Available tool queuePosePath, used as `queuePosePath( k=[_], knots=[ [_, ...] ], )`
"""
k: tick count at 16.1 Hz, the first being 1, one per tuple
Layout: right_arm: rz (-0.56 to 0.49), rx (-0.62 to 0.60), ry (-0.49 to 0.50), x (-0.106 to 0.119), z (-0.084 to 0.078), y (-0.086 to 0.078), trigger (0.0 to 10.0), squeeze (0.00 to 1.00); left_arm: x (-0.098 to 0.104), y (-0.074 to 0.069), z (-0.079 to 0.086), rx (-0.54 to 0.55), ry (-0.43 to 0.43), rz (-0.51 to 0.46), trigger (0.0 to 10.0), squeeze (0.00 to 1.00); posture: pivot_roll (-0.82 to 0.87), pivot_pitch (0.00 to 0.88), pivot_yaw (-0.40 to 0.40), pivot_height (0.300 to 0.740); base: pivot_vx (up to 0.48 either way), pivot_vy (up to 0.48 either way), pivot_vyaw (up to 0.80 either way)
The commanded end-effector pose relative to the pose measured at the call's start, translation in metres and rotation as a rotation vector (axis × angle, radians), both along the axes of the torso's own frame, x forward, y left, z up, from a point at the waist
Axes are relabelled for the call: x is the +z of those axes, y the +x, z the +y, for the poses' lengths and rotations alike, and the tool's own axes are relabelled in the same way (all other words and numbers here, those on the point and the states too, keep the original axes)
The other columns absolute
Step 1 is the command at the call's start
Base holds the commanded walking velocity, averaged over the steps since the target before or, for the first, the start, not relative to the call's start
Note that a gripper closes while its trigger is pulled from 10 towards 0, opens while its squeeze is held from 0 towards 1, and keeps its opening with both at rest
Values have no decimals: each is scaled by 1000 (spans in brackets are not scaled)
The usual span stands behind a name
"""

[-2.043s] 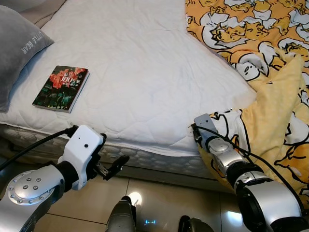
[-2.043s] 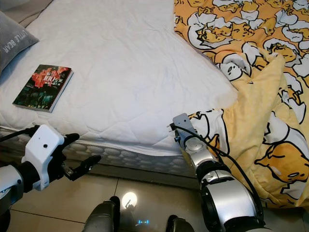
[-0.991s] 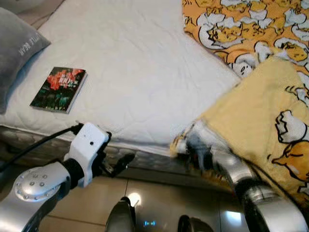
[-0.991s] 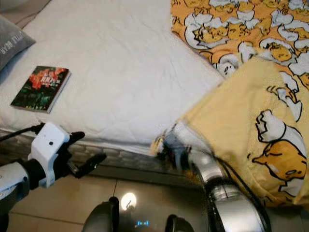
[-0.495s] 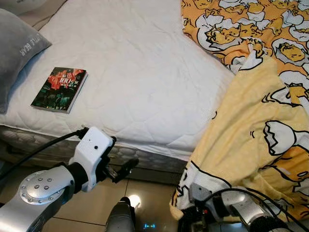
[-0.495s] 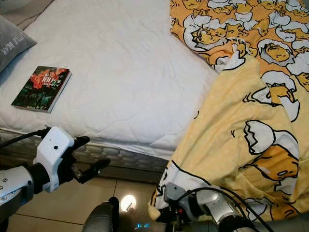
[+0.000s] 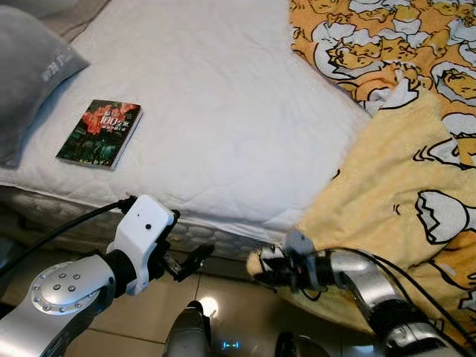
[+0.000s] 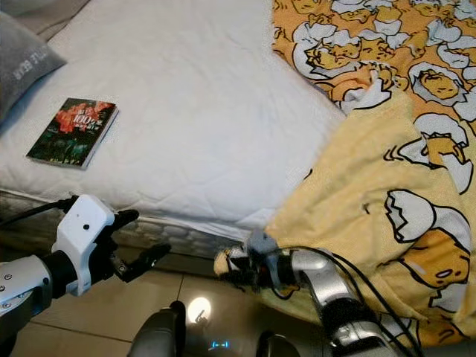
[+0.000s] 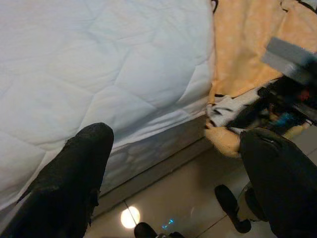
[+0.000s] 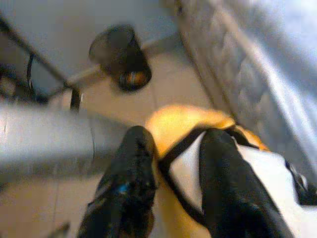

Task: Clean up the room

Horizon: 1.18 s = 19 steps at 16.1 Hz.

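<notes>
Yellow blanket (image 7: 401,201) with cartoon eggs on it hangs off the right side of the bed (image 7: 223,111) and down toward the floor (image 7: 134,327). Half a second ago its corner was down low near the floor. Now the corner is higher, just beside the bottom edge of the mattress, and the blanket lies flatter across the bed's side. Two seconds ago the right arm was stretched up at the mattress edge with the blanket bunched beside it.

The right hand (image 7: 262,269) is clamped on the blanket's corner, low in front of the bed. The left hand (image 7: 187,262) hangs in front of the mattress edge, above the floor, with its fingers apart and nothing between them. It sits in almost the same spot as before.

A book (image 7: 100,132) with a red and green cover lies on the white sheet near the left edge of the bed. A grey pillow (image 7: 30,82) sits just beside it, at the far left.

The right wrist view shows the two black fingers (image 10: 129,183) squeezing the yellow and white cloth with its black line up close, and a dark round thing on the floor by the bed. The left wrist view shows the other hand pinching the corner from the side.
</notes>
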State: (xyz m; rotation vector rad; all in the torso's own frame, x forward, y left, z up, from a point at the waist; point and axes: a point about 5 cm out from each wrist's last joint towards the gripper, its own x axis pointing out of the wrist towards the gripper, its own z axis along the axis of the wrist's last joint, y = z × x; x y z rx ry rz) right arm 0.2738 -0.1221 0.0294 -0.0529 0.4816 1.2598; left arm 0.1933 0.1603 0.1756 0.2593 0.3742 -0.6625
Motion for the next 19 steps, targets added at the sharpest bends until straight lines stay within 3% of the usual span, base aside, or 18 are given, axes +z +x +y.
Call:
queuePosePath(
  k=[1, 2, 4, 6, 7, 8, 9, 10, 11, 13, 15, 17, 18, 19],
  knots=[
    [-9, -40, 30, 7, -1, 6, 10000, 1000, 0, -3, -3, -14, 3, 7, 10000, 129, 360, 209, 22, 740, 0, 0, 0],
    [26, -24, 93, 14, 5, 6, 10000, 1000, 0, -3, -4, -18, 0, 6, 10000, 129, 362, 209, 22, 740, 0, 0, 0],
    [47, 62, 88, 15, 10, -2, 10000, 1000, 1, -3, -4, -19, -1, 5, 10000, 125, 363, 206, 23, 740, 0, 0, 0],
    [25, 142, -33, 4, 8, -13, 10000, 1000, 0, -4, -2, -17, 4, 7, 10000, 125, 363, 206, 23, 740, 0, 0, 0],
    [-4, 80, -40, 4, 7, -7, 10000, 1000, 0, -4, -2, -16, 4, 6, 10000, 125, 365, 207, 20, 740, 0, 0, 0],
    [-102, -108, -16, 14, 9, 11, 10000, 1000, 0, -4, -3, -15, 4, 5, 10000, 125, 365, 205, 21, 740, 0, 0, 0],
    [-117, -149, -7, 16, 9, 15, 10000, 1000, 0, -4, -3, -15, 4, 5, 10000, 125, 365, 205, 21, 740, 0, 0, 0],
    [-229, -483, -77, 24, 0, 42, 10000, 1000, 1, -3, -4, -16, 2, 3, 10000, 125, 364, 204, 21, 740, 0, 0, 0],
    [-276, -777, -136, 30, -15, 60, 10000, 1000, 1, -2, -5, -17, -1, 2, 10000, 125, 365, 204, 25, 740, 0, 0, 0],
    [-292, -1042, -207, 32, -35, 70, 10000, 1000, 1, -1, -7, -19, -5, 0, 10000, 129, 366, 203, 27, 740, 0, 0, 0],
    [-324, -1164, -266, 33, -40, 73, 10000, 1000, 1, 0, -8, -21, -8, -2, 10000, 129, 367, 206, 32, 740, 0, 0, 0],
    [-423, -1286, -416, 36, -39, 78, 10000, 1000, 1, 0, -8, -23, -9, -1, 10000, 129, 370, 210, 33, 740, 0, 0, 0],
    [-427, -1292, -442, 35, -37, 78, 10000, 541, 1, 0, -9, -24, -9, -1, 10000, 125, 370, 210, 34, 740, 0, 0, 0],
    [-431, -1309, -491, 33, -37, 77, 10000, 0, 1, 0, -9, -24, -10, -1, 10000, 125, 371, 210, 34, 740, 0, 0, 0]
  ],
)
